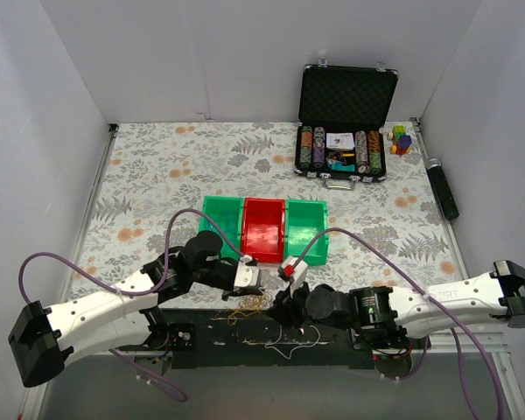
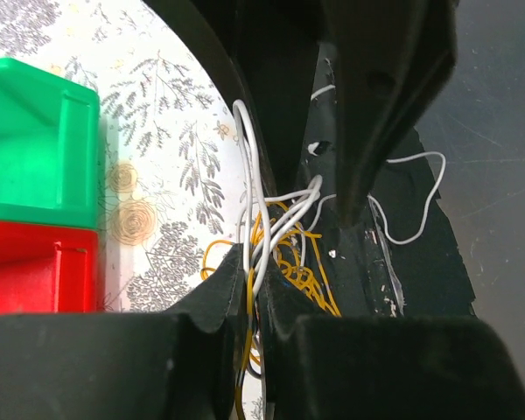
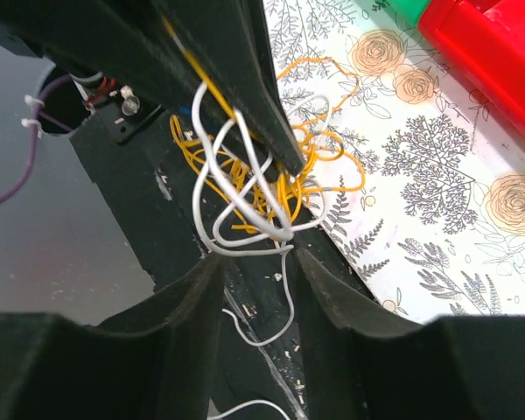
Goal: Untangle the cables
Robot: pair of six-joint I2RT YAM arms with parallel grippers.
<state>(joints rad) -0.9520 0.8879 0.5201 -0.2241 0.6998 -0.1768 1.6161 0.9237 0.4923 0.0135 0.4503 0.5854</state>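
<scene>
The cables [image 1: 248, 304] are a small knot of yellow-orange and white wires at the table's near edge, between the two grippers. My left gripper [image 2: 254, 278] is shut on white and yellow strands of the knot [image 2: 284, 236]; its tip in the top view [image 1: 259, 285] is just above the knot. My right gripper [image 3: 255, 262] is open right in front of the knot [image 3: 254, 179], with a white strand [image 3: 289, 289] hanging loose between its jaws. A white wire end [image 1: 285, 346] trails over the black baseplate. No teal-blue wire is clearly visible.
Three bins stand just behind the knot: green [image 1: 221, 224], red [image 1: 263, 229], green [image 1: 306, 229]. An open chip case [image 1: 343, 131], coloured blocks [image 1: 402, 138] and a black tool [image 1: 443, 189] are at the back right. A black baseplate [image 1: 210, 331] lies along the near edge.
</scene>
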